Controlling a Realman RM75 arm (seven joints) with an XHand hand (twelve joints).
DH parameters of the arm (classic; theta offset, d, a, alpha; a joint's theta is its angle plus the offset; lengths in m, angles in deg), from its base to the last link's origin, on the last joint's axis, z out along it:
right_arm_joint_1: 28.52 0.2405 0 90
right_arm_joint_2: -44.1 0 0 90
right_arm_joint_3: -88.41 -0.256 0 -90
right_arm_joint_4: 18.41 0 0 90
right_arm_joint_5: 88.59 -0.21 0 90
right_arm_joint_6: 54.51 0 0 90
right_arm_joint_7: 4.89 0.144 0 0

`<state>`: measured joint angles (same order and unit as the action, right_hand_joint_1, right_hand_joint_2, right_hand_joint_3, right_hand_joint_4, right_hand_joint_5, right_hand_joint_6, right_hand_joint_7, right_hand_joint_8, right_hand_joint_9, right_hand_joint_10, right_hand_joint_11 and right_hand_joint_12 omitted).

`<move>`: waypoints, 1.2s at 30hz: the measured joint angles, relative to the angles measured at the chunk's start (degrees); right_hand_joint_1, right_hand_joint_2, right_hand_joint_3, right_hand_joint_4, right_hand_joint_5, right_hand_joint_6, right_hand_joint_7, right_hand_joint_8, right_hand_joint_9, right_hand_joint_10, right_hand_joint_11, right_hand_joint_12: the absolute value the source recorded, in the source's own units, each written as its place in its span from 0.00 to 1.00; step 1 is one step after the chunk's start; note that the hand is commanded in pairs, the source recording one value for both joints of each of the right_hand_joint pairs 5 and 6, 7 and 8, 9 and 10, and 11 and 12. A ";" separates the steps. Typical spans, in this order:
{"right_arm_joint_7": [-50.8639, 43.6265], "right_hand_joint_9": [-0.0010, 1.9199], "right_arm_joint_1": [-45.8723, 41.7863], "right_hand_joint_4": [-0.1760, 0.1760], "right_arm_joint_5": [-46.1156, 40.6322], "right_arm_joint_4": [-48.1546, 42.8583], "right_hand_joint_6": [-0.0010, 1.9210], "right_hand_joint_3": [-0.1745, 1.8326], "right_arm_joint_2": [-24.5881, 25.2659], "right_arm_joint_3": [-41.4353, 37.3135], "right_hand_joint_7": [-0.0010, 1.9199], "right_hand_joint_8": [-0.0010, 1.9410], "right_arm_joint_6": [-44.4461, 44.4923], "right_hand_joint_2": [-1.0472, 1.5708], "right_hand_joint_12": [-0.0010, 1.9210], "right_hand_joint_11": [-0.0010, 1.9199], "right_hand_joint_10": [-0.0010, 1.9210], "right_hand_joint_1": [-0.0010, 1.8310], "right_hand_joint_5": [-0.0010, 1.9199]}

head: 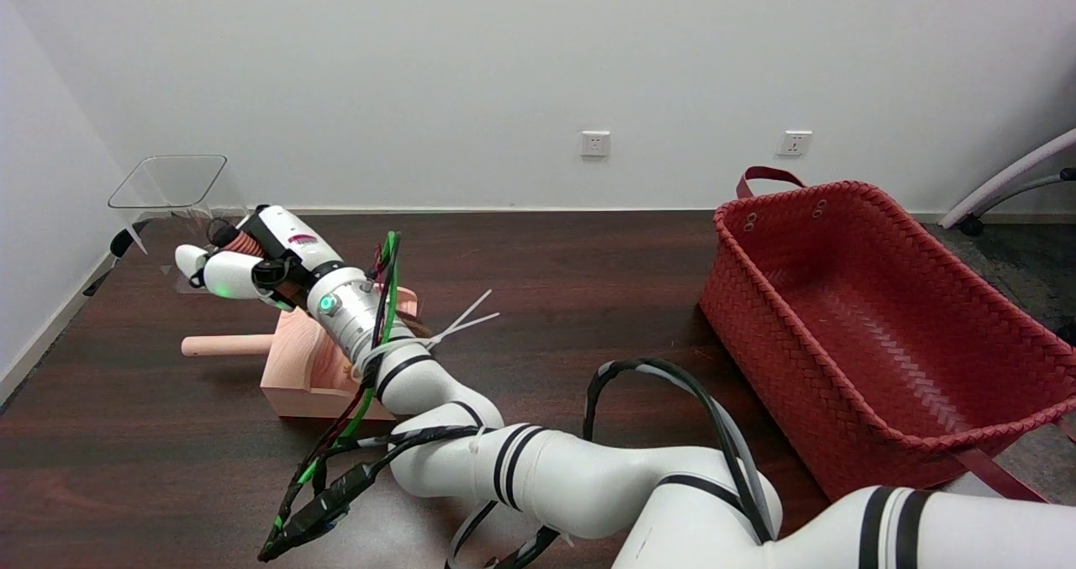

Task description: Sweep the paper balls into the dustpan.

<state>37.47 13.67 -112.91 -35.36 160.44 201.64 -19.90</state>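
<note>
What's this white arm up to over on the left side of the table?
The robot's right arm reaches across the dark table, its right hand near the far left corner, beyond a wooden dustpan. The hand grips something reddish that is hard to make out. No paper balls show. A red woven basket sits untouched at right.

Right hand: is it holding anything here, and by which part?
Yes, but by which part cannot be told. The right hand reaches past the wooden dustpan; something reddish-brown is held between its fingers.

Red basket (pixel 883 334), clear bin (pixel 172 181).
</note>
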 measured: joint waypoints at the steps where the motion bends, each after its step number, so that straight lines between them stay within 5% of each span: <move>1: 0.00 1.00 0.02 0.50 -0.10 0.25 1.00 0.26 0.07 0.00 1.00 0.99 -0.09 1.00 1.00 1.00 1.00 0.33 1.00; 15: 3.11 1.00 0.09 0.50 -1.91 2.48 1.00 0.23 0.56 0.19 1.00 0.99 -1.30 1.00 1.00 1.00 1.00 0.31 1.00; 36: 16.33 1.00 -1.17 0.50 -2.31 -2.05 1.00 0.18 0.68 1.21 1.00 0.99 9.18 1.00 1.00 1.00 1.00 0.31 1.00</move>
<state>53.80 12.51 -115.22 -37.41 161.12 202.85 -10.72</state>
